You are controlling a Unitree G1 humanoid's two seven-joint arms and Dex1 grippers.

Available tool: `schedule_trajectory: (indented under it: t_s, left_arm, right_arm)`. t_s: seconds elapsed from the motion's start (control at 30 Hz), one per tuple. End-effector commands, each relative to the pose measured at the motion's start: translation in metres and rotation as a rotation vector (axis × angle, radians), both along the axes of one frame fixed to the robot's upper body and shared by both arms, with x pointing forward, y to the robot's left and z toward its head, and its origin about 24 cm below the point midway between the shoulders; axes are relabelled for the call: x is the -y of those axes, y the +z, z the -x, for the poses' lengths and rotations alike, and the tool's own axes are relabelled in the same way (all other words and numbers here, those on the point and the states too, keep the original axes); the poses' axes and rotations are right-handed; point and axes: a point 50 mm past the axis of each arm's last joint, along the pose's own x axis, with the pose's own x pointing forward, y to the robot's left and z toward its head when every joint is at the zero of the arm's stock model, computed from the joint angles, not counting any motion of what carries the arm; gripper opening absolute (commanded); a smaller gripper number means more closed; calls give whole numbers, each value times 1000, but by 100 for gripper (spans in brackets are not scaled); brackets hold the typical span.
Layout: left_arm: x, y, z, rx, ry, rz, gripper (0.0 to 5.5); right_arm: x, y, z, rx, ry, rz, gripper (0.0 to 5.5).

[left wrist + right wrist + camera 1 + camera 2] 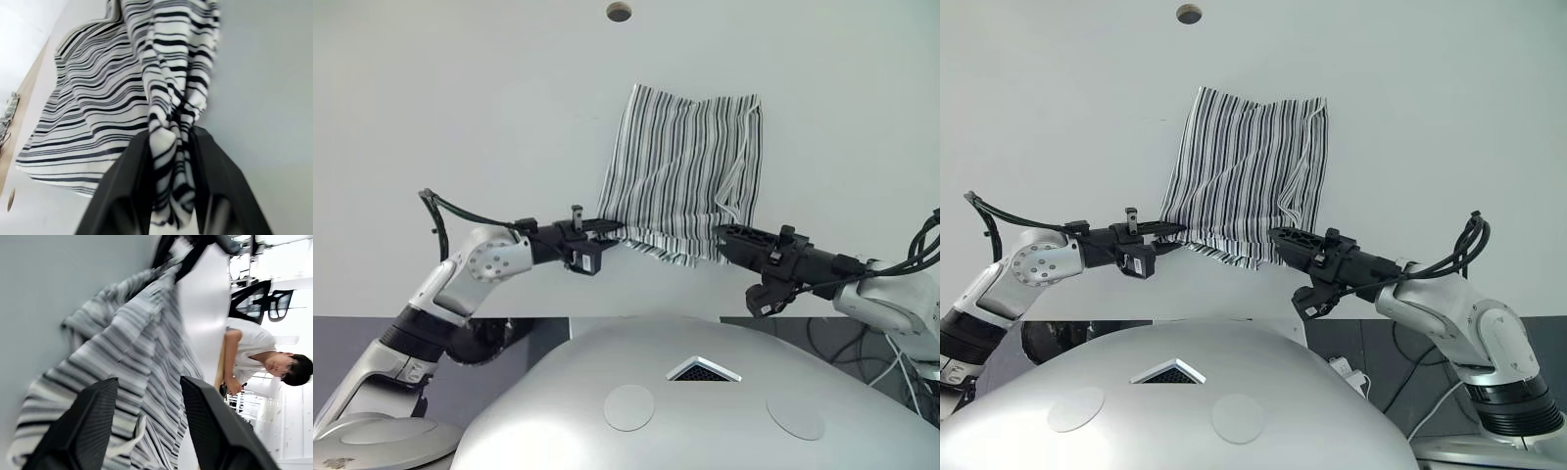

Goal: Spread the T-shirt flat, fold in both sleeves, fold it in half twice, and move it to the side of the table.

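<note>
a striped black-and-white t-shirt (685,162) lies rumpled on a plain white table (460,108), towards the far middle of the surface, with a small round hole (619,12) in the tabletop well beyond it. the shirt stretches away from the robot, its long side running from near to far, and its near edge is lifted and creased between the two arms. the left gripper (607,229) sits at the near left corner of the shirt, and its black fingers (129,171) are clamped on a bunched fold of the striped cloth, which spills out past them. the right gripper (725,235) sits at the near right corner, touching or just above the fabric; its fingers stand wide apart with cloth showing between them, so it looks open and not yet gripping. a pale trim, perhaps the neckline or a sleeve hem, runs down the right edge of the shirt. this reads as the spreading step: the cloth lies ahead of both grippers, and the right one probably needs to close on its corner before the near edge can be pulled out flat.
</note>
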Motion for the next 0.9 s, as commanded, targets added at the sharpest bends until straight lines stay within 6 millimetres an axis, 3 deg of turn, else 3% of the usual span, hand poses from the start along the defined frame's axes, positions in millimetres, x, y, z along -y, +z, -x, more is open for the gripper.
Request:
schedule_trajectory:
  t_s: [0.03,0.23,0.37,0.47,0.6,0.7,0.9]
  left_arm:
    - [-1,2,7,-39,24,1,116]
    - [0,7,6,-4,16,0,116]
    - [-3,6,3,5,40,-12,116]
    - [-5,4,4,-10,15,-34,68]
    - [-7,3,6,-39,4,-51,29]
    - [-5,4,6,-29,5,-43,28]
    - [-2,9,1,19,36,-20,28]
  right_arm:
    - [13,-8,-7,68,30,95,247]
    - [23,-25,5,-57,-11,97,247]
    - [7,5,11,-217,-96,-125,247]
    - [1,21,10,-247,-108,-181,253]
    - [-1,26,14,-323,-125,-182,253]
    - [2,15,15,-360,-146,-141,253]
    - [15,-26,17,-402,-148,11,253]
